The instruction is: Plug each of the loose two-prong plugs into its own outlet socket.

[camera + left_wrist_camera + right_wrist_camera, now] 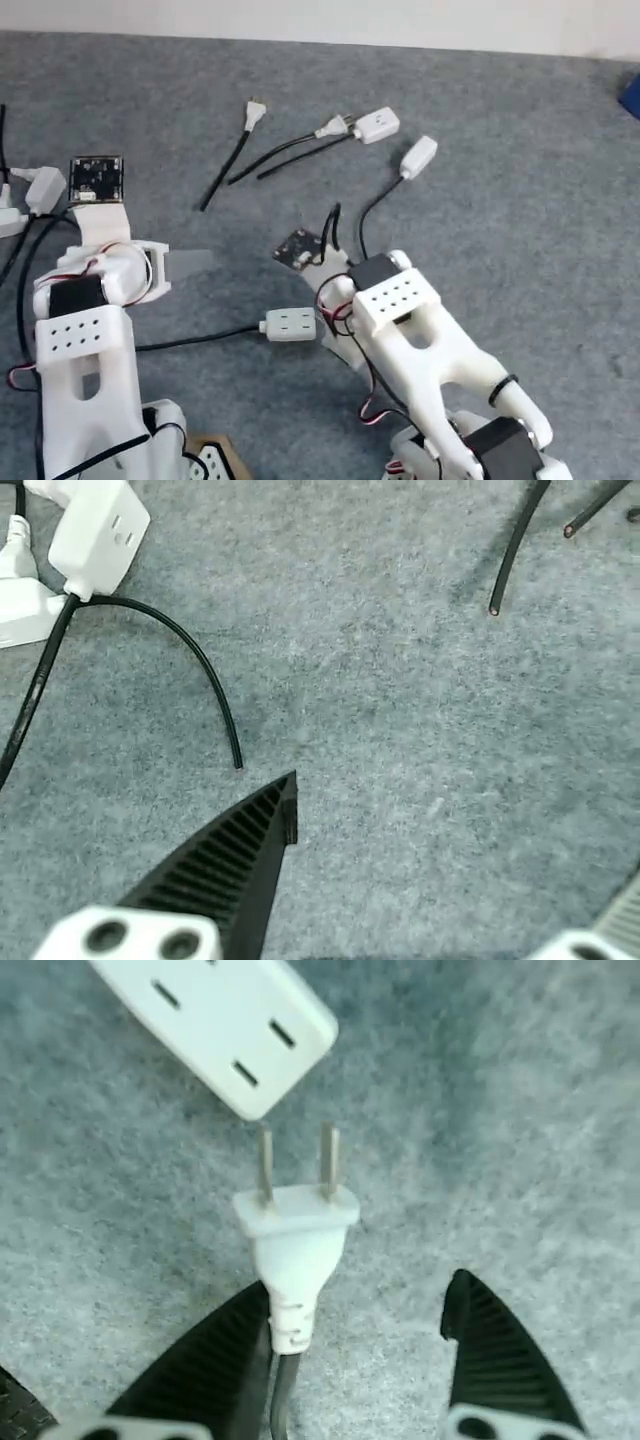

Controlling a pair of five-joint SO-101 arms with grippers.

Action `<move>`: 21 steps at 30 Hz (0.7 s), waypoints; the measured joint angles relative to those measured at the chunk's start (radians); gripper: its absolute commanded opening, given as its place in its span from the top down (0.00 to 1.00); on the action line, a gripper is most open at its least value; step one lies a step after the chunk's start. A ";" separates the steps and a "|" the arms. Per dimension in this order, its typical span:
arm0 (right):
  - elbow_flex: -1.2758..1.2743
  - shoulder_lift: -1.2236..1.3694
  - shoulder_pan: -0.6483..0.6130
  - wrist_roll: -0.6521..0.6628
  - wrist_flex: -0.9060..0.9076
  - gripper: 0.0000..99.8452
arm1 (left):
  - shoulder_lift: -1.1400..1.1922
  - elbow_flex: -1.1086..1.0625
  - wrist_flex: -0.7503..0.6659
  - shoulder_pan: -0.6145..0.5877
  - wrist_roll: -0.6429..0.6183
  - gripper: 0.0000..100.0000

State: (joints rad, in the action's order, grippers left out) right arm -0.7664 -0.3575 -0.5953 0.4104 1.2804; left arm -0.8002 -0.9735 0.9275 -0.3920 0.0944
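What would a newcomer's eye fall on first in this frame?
The white plug between the right gripper's open fingers, its two prongs aimed at a white outlet but just short of it. Farther back on the grey carpet, another loose plug lies with its black cord.

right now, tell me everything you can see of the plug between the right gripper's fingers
The plug is white, plastic-looking, with a flared face, a tapering body and two flat metal prongs. A black cord leaves its back. It lies on the grey carpet inside the open right gripper, close against one black finger, apart from the other. The prongs point at the white outlet block and stop short of it.
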 measured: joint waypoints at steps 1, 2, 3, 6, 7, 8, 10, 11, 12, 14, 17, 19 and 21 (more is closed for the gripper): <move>0.021 -0.005 0.000 0.000 0.031 0.76 | 0.000 0.000 0.000 -0.002 0.000 0.51; 0.046 -0.008 0.000 0.000 0.055 0.76 | 0.000 0.000 0.000 -0.002 0.000 0.51; 0.069 -0.008 0.000 0.000 0.084 0.76 | 0.000 0.000 0.000 -0.002 0.000 0.51; 0.115 -0.008 0.002 0.038 0.135 0.76 | 0.000 0.000 0.000 -0.002 0.000 0.51; 0.115 -0.008 0.008 0.046 0.144 0.76 | 0.000 0.000 0.000 -0.002 0.000 0.51; 0.115 -0.008 0.015 0.052 0.153 0.75 | 0.000 0.000 0.000 -0.002 0.000 0.51; 0.115 -0.008 0.031 0.064 0.153 0.75 | 0.000 0.000 0.000 -0.002 0.000 0.51; 0.115 -0.008 0.035 0.069 0.153 0.75 | 0.000 0.000 0.000 -0.002 0.000 0.51; 0.112 -0.008 0.038 0.069 0.149 0.75 | 0.000 0.000 0.000 -0.002 0.000 0.51; 0.104 -0.008 0.041 0.072 0.146 0.72 | 0.000 0.000 0.000 -0.002 0.000 0.51; 0.104 -0.008 0.044 0.072 0.146 0.68 | 0.000 0.000 0.000 -0.002 0.000 0.51; 0.104 -0.008 0.044 0.075 0.146 0.67 | 0.000 0.000 0.000 -0.002 0.000 0.51; 0.104 -0.008 0.044 0.078 0.127 0.67 | 0.000 0.000 0.000 -0.002 0.000 0.51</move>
State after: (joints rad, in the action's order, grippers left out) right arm -0.6621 -0.3652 -0.5508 0.4887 1.4078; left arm -0.8002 -0.9735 0.9275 -0.3936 0.0944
